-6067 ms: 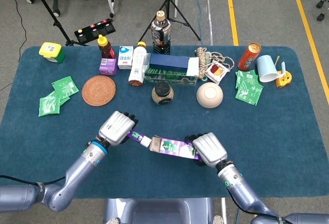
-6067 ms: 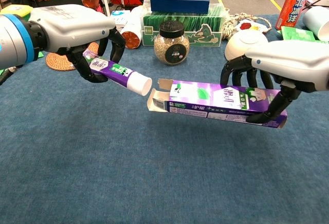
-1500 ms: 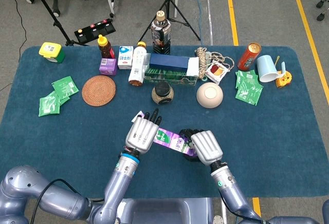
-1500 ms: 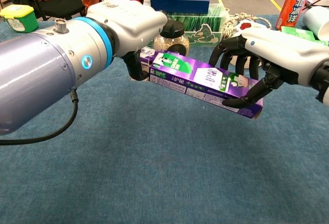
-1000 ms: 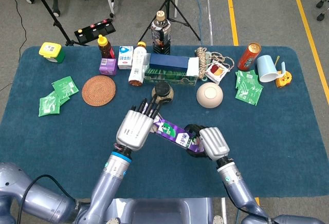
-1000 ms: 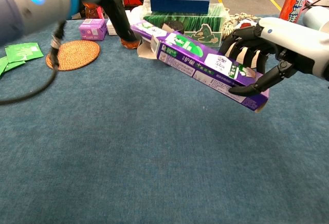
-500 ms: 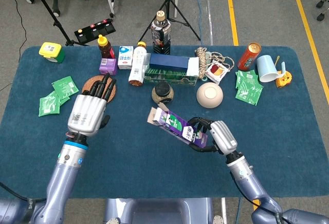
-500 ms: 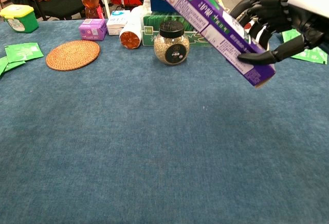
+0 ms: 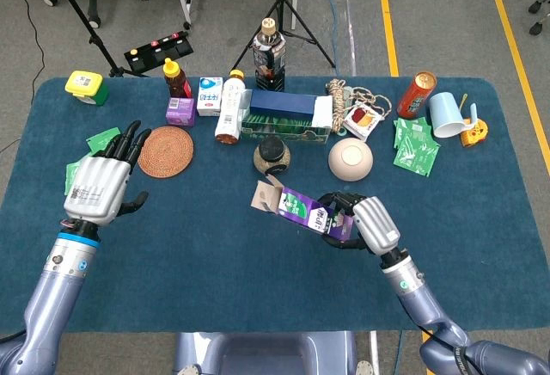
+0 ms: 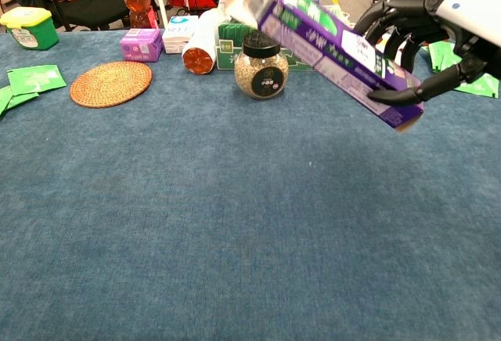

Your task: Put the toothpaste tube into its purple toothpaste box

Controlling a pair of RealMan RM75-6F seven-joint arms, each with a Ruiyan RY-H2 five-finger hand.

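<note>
My right hand [image 9: 371,223] grips the purple toothpaste box [image 9: 302,208] near its closed end and holds it above the table, right of centre. In the chest view the box [image 10: 329,48] slants, its open flapped end raised toward the upper left, and the right hand [image 10: 438,28] wraps its lower right end. No toothpaste tube shows in either view. My left hand [image 9: 97,187] hovers over the left part of the table with fingers spread and nothing in it; the chest view does not show it.
A woven coaster [image 9: 165,151] and green packets [image 9: 94,158] lie near the left hand. A black-lidded jar [image 9: 273,155] and an upturned bowl [image 9: 351,159] stand just behind the box. Bottles, cartons, a can and a cup line the far edge.
The tube went from my left hand into the box. The left hand then let go and swung far left, opening. The right hand raised the box and tilted its open end up.
</note>
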